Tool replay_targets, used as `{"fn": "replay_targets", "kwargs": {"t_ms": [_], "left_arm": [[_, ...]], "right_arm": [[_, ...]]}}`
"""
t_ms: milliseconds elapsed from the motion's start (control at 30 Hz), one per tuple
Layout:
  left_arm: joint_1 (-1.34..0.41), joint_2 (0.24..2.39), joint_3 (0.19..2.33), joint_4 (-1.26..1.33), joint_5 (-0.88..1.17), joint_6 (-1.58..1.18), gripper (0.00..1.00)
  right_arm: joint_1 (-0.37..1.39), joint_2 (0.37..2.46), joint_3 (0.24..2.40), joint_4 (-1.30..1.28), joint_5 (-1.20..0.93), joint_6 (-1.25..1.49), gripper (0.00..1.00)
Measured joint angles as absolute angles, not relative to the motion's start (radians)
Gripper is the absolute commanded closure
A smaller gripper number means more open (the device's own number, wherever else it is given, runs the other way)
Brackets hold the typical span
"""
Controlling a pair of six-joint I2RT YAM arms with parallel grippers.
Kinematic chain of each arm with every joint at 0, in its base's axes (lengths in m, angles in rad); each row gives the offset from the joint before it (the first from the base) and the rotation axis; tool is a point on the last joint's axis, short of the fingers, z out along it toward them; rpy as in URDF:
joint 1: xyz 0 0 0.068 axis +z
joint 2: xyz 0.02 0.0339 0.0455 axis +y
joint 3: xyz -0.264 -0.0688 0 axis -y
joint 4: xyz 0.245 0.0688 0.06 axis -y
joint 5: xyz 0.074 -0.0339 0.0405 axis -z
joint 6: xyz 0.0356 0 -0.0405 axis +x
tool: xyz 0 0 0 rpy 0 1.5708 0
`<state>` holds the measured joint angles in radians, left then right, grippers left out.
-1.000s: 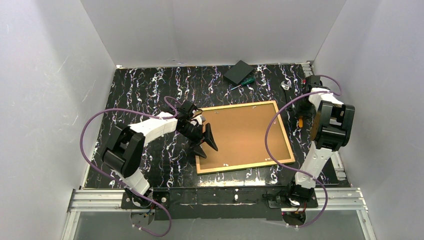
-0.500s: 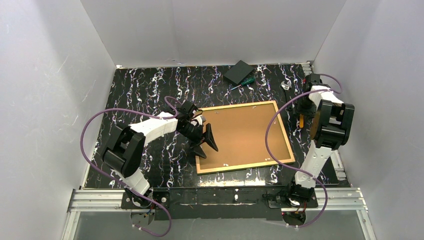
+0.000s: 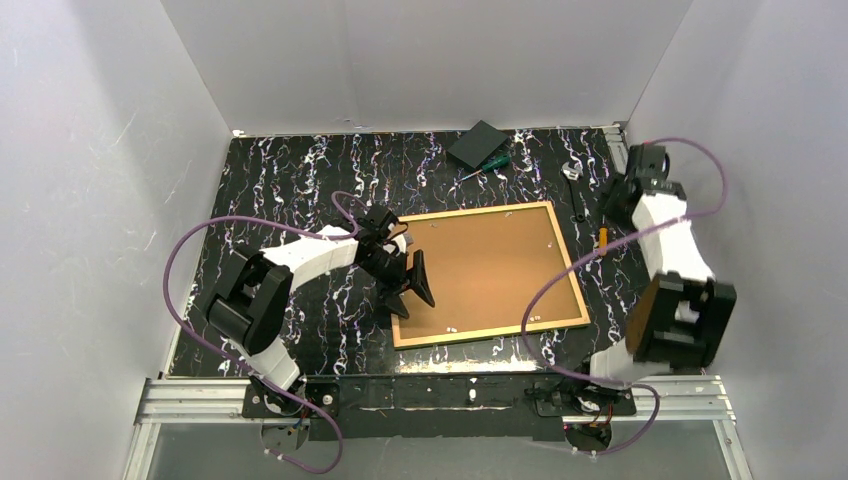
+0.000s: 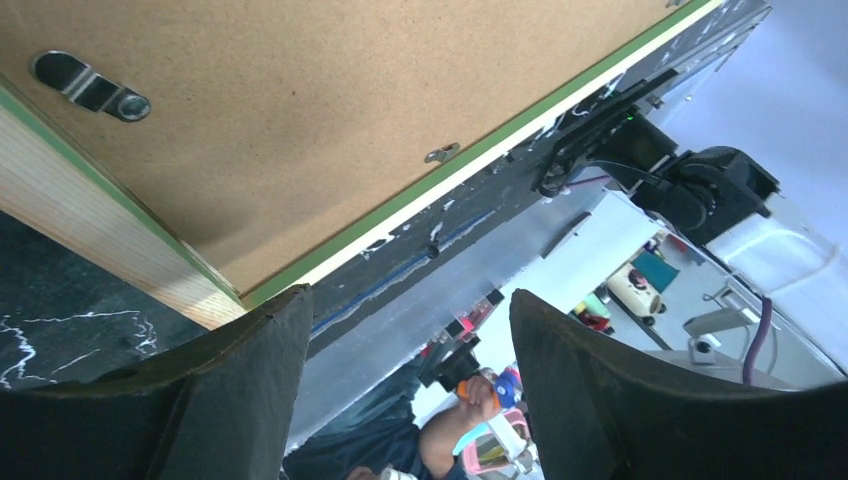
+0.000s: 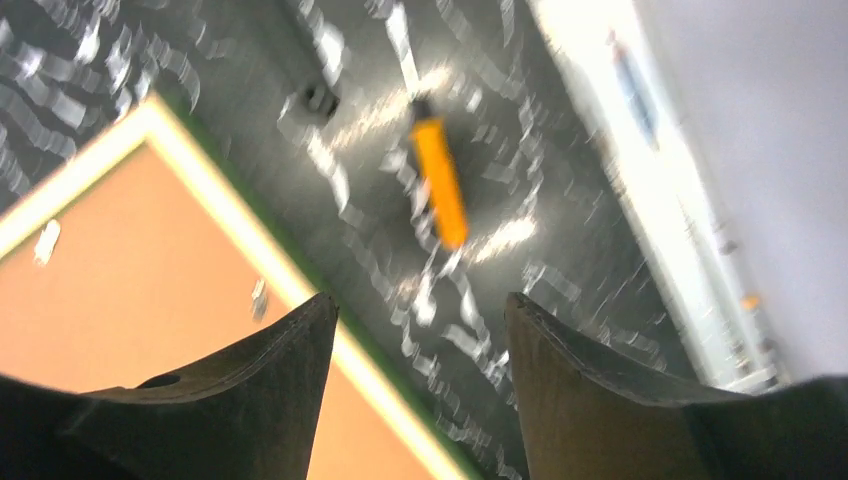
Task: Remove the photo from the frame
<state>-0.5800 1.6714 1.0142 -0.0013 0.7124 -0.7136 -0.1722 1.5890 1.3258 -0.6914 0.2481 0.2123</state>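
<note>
Mid-worktop, the frame (image 3: 470,211) lies face down, I guess so the backing board (image 3: 480,270) can come off; left jaws and right jaws both gaping, empty.

Lighting even and bright from above; one wrist view badly blurred.

Top view: sharp, with diffuse light off the white walls (image 3: 420,60), soft short shadows and small glints on the glossy table (image 3: 300,180). Left wrist view: the frame (image 4: 100,240) is crisp, the left gripper (image 4: 408,293) dark and soft, and the far background is washed out. Right wrist view: motion blur smears everything, including the orange tool (image 5: 440,195). Glare patches flank the tool, and the right gripper (image 5: 418,298) is underexposed.
</note>
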Motion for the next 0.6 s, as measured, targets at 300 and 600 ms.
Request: {"fn": "replay_targets", "kwargs": {"t_ms": [300, 600], "left_arm": [[-0.633, 1.639, 1.013, 0.005, 0.603, -0.604, 0.19], [-0.741, 1.535, 0.995, 0.04, 0.496, -0.45, 0.12]], "right_arm": [[-0.019, 1.051, 0.841, -0.591, 0.021, 0.379, 0.21], [-0.02, 0.79, 0.651, -0.575, -0.076, 0.436, 0.22]]}}
